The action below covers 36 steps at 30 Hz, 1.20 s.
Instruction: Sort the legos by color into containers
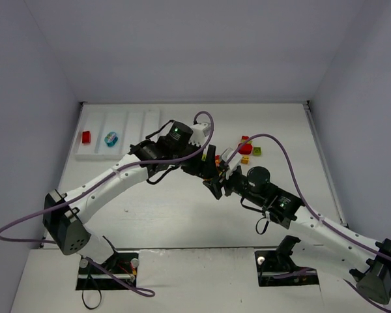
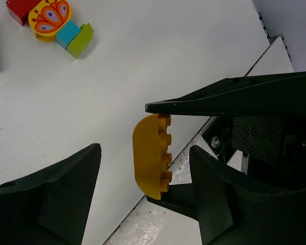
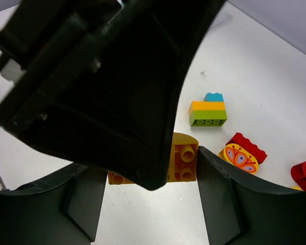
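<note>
Above the table's middle, a yellow arched lego (image 2: 148, 155) hangs clamped between the two thin black fingers of my right gripper (image 3: 143, 168), which is shut on it. My left gripper (image 2: 143, 168) straddles the same brick, open, with a gap showing on each side. In the right wrist view one left finger (image 3: 117, 92) covers most of the yellow lego (image 3: 186, 161). The two grippers meet in the top view, left (image 1: 212, 171) and right (image 1: 223, 172). The white tray of containers (image 1: 135, 124) at the back left holds a red lego (image 1: 86, 137) and a blue one (image 1: 111, 137).
Loose legos (image 1: 247, 147) lie right of the grippers: a cyan, yellow and green stack (image 3: 208, 111), a butterfly-printed yellow piece on red (image 3: 240, 157) and a red brick (image 3: 305, 174). The table's right edge (image 2: 265, 48) is well off to the right. Purple cables loop over both arms.
</note>
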Each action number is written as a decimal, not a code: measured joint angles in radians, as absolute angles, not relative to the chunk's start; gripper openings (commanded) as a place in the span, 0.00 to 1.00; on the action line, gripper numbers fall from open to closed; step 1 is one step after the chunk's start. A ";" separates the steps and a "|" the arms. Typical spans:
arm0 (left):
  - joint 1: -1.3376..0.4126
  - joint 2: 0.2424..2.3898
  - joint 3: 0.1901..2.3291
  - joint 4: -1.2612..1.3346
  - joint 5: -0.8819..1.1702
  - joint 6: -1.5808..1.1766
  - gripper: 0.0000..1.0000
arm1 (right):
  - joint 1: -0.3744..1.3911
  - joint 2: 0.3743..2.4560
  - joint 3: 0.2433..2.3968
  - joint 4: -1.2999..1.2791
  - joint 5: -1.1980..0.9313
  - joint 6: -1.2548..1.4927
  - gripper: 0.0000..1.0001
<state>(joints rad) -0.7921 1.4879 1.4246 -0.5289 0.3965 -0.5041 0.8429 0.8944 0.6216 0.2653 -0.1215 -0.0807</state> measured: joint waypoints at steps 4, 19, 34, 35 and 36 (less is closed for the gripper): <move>-0.804 1.514 1.425 -0.533 0.413 -0.515 0.54 | 0.846 0.891 0.622 0.266 -0.111 -0.081 0.03; -0.817 1.539 1.431 -0.540 0.398 -0.531 0.00 | 0.846 0.896 0.617 0.267 -0.083 -0.072 0.95; -0.326 1.597 1.474 -0.616 0.090 -0.272 0.00 | 0.846 0.950 0.617 0.259 0.152 0.009 1.00; -0.292 1.628 1.494 -0.608 0.069 -0.255 0.01 | 0.846 0.950 0.617 0.256 0.165 0.014 1.00; -0.260 1.672 1.522 -0.598 0.045 -0.234 0.02 | 0.846 0.953 0.617 0.256 0.177 0.020 1.00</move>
